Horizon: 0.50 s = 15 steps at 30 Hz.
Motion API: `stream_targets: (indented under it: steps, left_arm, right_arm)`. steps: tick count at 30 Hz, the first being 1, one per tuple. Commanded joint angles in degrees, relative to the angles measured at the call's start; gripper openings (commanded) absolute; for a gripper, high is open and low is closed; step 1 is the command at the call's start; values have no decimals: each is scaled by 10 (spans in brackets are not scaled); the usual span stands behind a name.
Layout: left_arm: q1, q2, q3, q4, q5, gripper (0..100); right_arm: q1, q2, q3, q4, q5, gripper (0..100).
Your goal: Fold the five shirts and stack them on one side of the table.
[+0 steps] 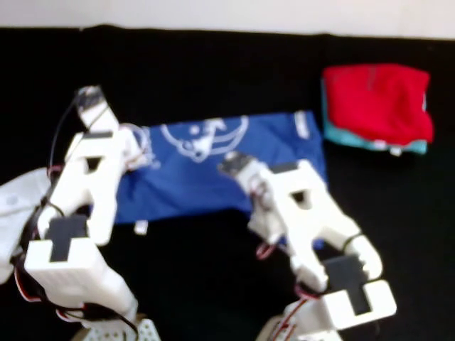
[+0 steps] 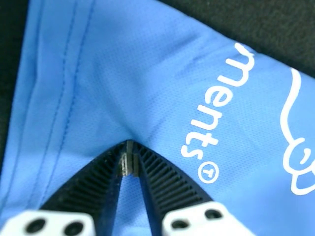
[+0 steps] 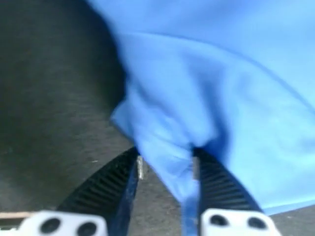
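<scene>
— Now, what makes up the work surface?
— The table [image 1: 213, 64] is covered in black cloth. A pale wall [image 1: 213, 13] runs along its far edge.
— Where is the blue shirt located?
— The blue shirt [image 1: 185, 185] lies spread across the middle of the table with its white print facing up. Both arms reach over it.
— What is the condition of the left gripper?
— The left gripper [image 2: 129, 160] has its fingertips together. They pinch the blue fabric next to the white lettering, at the shirt's left end.
— And the right gripper?
— The right gripper [image 3: 167, 169] is closing on a raised fold of the blue shirt at its near edge. Black cloth lies just beside the fold.
— Which other items are on the table?
— A folded red shirt [image 1: 377, 99] rests on a teal shirt [image 1: 341, 136] at the far right, just past the blue shirt's right end. A white garment [image 1: 14, 199] lies at the left edge, beside the left arm's base.
</scene>
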Motion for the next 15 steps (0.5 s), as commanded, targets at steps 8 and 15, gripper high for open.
stream_targets:
  steps: [8, 15]
  left_arm:
    - [7, 3, -17, -7, 1, 8]
    - [7, 3, -17, -7, 1, 8]
  right_arm:
    - [31, 21, -102, 67, 10, 5]
    - [89, 27, -308, 175, 41, 5]
